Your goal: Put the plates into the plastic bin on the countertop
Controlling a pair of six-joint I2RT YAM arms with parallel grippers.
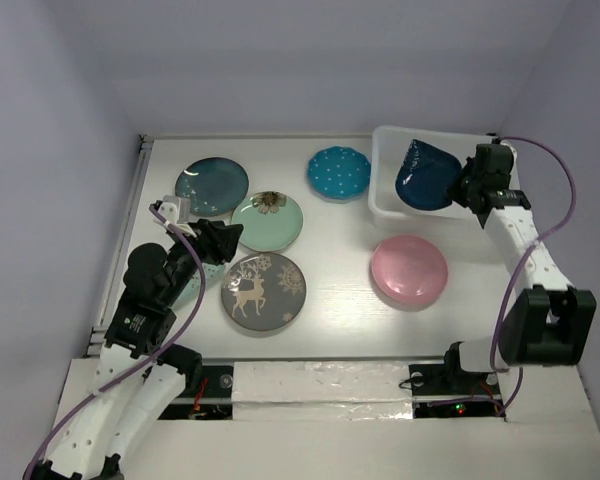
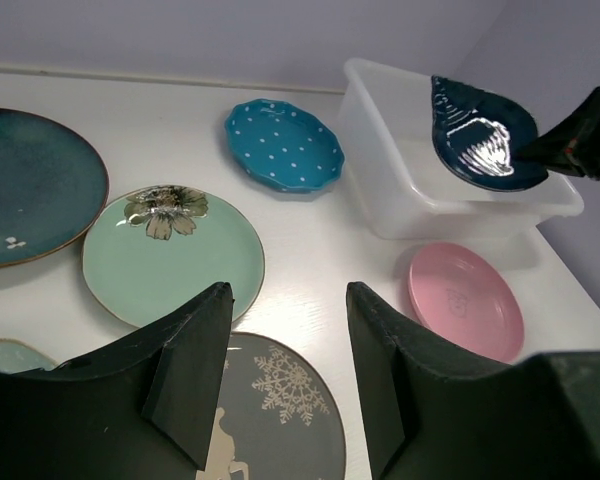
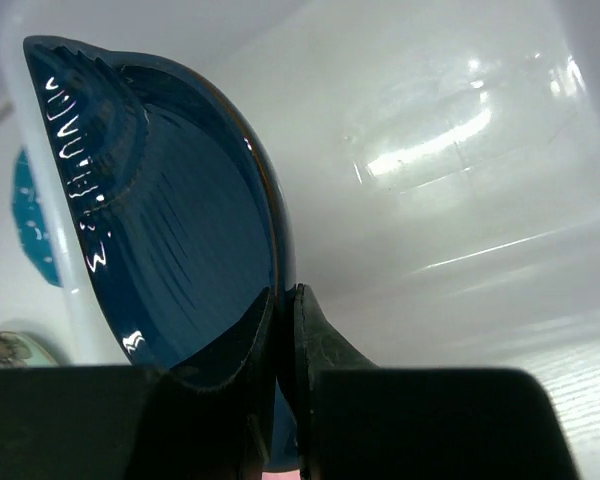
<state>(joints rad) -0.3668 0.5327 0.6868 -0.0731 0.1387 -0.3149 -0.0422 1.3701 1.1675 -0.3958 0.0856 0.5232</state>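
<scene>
Navy shell-shaped plate (image 1: 427,175) (tilted) hangs partway into the plastic bin (image 1: 420,218), pinched by right gripper (image 1: 461,186); left gripper (image 2: 287,300) spread.

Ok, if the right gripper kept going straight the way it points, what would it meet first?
Most likely the inside of the plastic bin: the right gripper, shut on the navy shell plate, aims into it. Whether it would meet the floor or the far wall, the depth leaves unclear.
</scene>
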